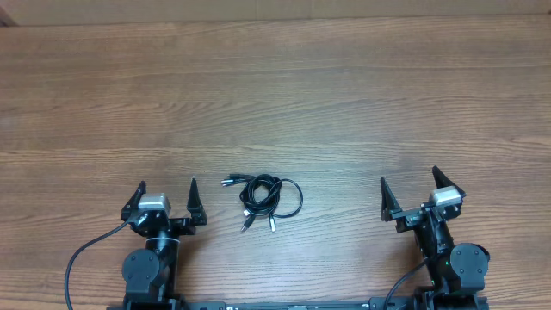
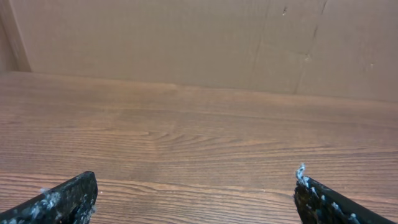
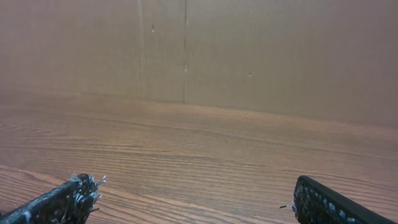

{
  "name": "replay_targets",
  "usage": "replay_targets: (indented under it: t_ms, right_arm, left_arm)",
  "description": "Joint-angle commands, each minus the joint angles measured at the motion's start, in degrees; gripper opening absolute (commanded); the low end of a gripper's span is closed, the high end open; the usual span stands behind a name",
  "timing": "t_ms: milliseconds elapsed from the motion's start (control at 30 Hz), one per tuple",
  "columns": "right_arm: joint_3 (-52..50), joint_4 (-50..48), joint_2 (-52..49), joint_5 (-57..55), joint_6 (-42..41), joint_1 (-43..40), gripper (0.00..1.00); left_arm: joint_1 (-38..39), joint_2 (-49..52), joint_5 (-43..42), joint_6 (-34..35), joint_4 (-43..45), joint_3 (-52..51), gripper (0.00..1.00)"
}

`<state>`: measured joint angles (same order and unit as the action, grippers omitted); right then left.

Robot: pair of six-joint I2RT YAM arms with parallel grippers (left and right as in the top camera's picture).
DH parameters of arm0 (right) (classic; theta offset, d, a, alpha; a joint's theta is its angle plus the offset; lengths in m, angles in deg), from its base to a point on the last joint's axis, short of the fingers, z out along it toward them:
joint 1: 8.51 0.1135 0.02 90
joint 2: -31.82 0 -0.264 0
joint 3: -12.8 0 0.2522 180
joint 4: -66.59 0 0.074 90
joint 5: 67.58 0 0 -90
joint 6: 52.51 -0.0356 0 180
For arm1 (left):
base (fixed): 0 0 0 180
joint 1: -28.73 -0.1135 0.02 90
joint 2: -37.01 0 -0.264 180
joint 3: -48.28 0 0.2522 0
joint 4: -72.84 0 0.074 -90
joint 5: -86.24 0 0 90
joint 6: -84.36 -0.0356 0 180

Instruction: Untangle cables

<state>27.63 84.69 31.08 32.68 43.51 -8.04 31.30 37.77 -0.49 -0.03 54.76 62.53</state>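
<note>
The cables (image 1: 269, 200) lie as a small coiled black bundle on the wooden table, near the front edge and nearer the left arm than the right, with silver-tipped plug ends sticking out at its left and bottom. My left gripper (image 1: 167, 186) stands open to the left of the bundle, a short gap away. Far to the right, my right gripper (image 1: 408, 179) is open too. Both wrist views show only bare wood between the fingertips (image 2: 78, 190) (image 3: 311, 190); the cables are out of view there.
A wooden table (image 1: 275, 95) stretches far beyond the bundle. A brown cardboard wall (image 2: 199, 37) (image 3: 249, 50) stands along its back edge. Each arm's own thick black wire (image 1: 86, 254) (image 1: 405, 288) loops beside its base.
</note>
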Motion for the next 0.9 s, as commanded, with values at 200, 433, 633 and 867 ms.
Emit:
replay_targets:
  t_ms: [200, 433, 633, 867]
  right_arm:
    - [-0.6, -0.4, 0.6, 0.1, 0.0, -0.2, 1.00]
    - [-0.6, -0.4, 0.6, 0.1, 0.0, -0.2, 1.00]
    - [-0.6, -0.4, 0.6, 0.1, 0.0, -0.2, 1.00]
    - [-0.6, -0.4, 0.6, 0.1, 0.0, -0.2, 1.00]
  left_arm:
    - [-0.4, -0.5, 0.5, -0.9, 0.1, -0.2, 1.00]
    - [-0.4, -0.5, 0.5, -0.9, 0.1, -0.2, 0.99]
    - [-0.4, -0.5, -0.3, -0.9, 0.1, -0.2, 1.00]
    - [-0.4, -0.5, -4.8, 2.7, 0.5, -0.2, 1.00]
